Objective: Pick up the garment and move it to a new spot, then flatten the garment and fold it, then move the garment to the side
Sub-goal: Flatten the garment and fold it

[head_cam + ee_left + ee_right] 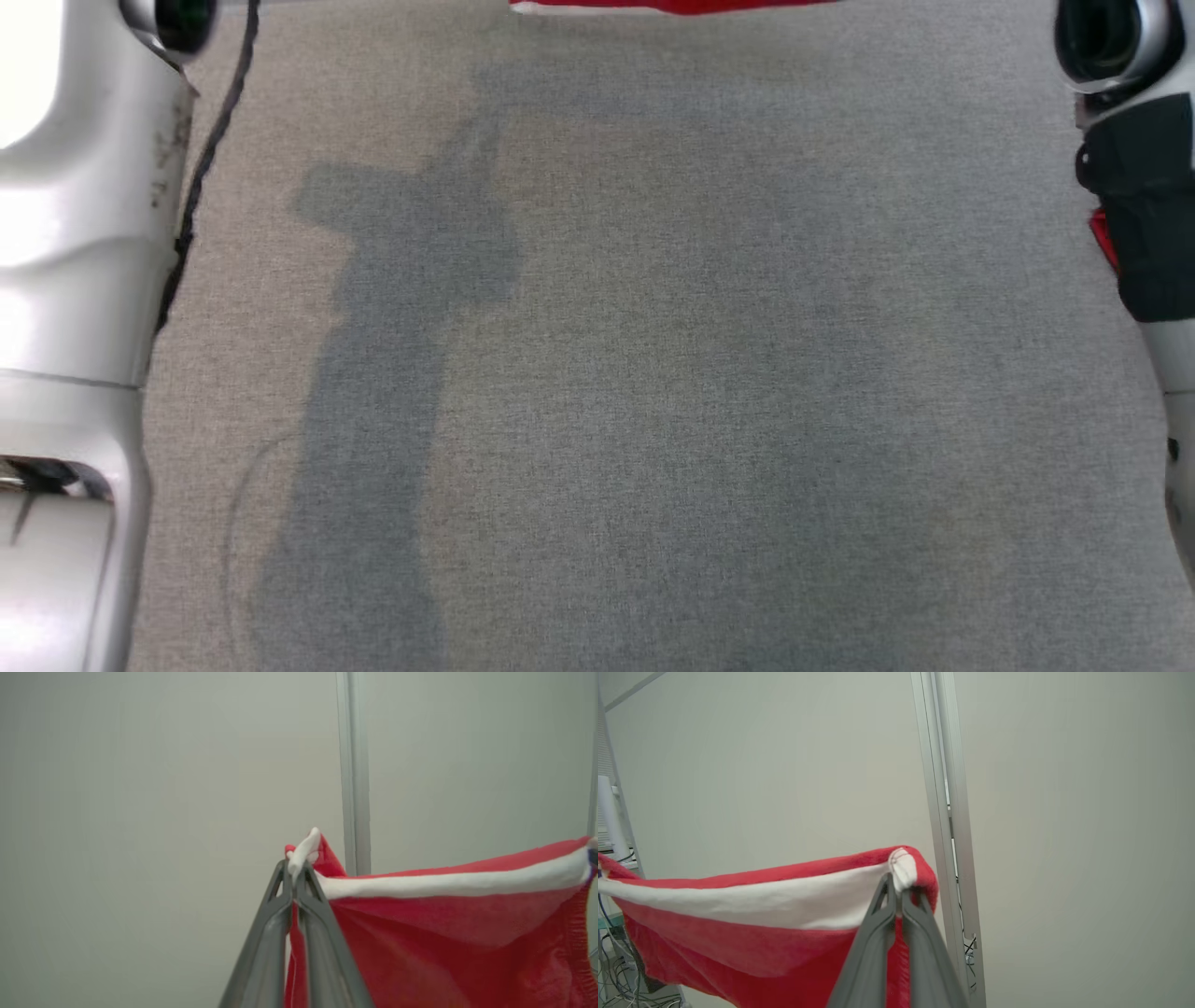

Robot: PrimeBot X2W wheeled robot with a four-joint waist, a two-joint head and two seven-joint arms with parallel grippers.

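fleecy red garment (pixel 444 933), white band, pinched taut

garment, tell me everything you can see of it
The garment is red, fleecy-looking fabric with a white band running near its upper edge and a stitched hem down one side. It hangs in the air, spread between the two grippers. The left gripper is shut on one upper corner and the right gripper on the other. The upper edge sags slightly between them, and the rest drapes down in soft folds. The head view catches a red sliver at its top edge.
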